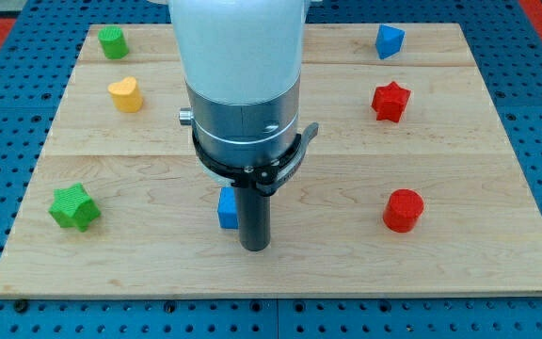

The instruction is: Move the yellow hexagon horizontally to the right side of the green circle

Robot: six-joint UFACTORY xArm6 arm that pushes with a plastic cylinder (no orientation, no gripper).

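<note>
1. The yellow block (125, 94) sits upper left, just below the green circle (113, 42). It is probably light, rigid and easy to slide, so push its left flank.
2. It is compact with no clear long axis, and its outline looks heart-like.
3. My tip (254, 247) is at lower centre, well apart from it and beside a blue block (227, 209). It is a bare rod with no jaws.

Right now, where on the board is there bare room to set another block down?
Bare wood lies along the view's bottom edge between the green star and my tip, and mid-right between the red star and red cylinder. It's clear of the blue block.
</note>
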